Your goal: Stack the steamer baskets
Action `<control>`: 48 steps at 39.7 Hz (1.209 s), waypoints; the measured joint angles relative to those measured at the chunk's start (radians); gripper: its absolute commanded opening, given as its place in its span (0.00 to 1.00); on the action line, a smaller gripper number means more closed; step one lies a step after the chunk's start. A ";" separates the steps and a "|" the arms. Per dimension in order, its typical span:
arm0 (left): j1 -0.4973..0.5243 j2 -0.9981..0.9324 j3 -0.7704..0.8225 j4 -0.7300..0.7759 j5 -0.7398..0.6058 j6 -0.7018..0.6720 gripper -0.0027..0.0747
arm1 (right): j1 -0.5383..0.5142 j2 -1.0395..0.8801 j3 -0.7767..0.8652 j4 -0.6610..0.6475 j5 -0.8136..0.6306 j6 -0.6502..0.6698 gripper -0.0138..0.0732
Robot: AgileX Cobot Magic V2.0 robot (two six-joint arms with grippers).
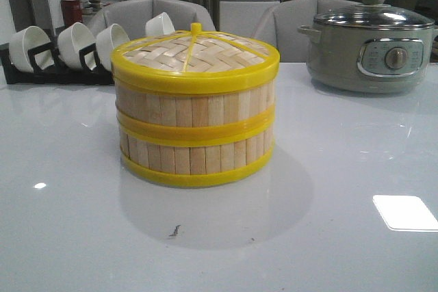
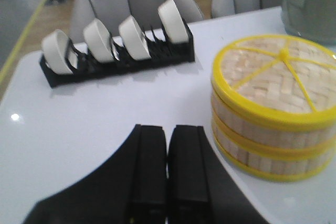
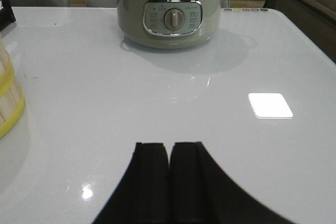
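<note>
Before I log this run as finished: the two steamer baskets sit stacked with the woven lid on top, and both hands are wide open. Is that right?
Not quite. The steamer baskets are stacked under the woven lid, but the hands are shut, not open: the left wrist view shows the left hand with fingers pressed together, and the right wrist view shows the same for the right hand.

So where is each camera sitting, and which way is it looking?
Front view: looks forward over the table at the stacked steamer baskets, lid on top; no arm shows.
Left wrist view: on the left arm, over the shut left gripper, facing the baskets and bowl rack.
Right wrist view: on the right arm, over the shut right gripper, facing the electric pot.
All three share the baskets and the pot.
</note>
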 measured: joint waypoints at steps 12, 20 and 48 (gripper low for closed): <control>0.146 -0.260 0.393 -0.094 -0.406 0.000 0.14 | 0.000 0.000 0.000 0.002 0.000 0.000 0.19; 0.193 -0.404 0.614 -0.186 -0.475 0.000 0.14 | 0.000 0.000 0.000 0.002 0.000 0.000 0.19; 0.207 -0.509 0.674 -0.160 -0.393 0.000 0.14 | 0.000 0.000 0.000 0.002 0.000 0.000 0.19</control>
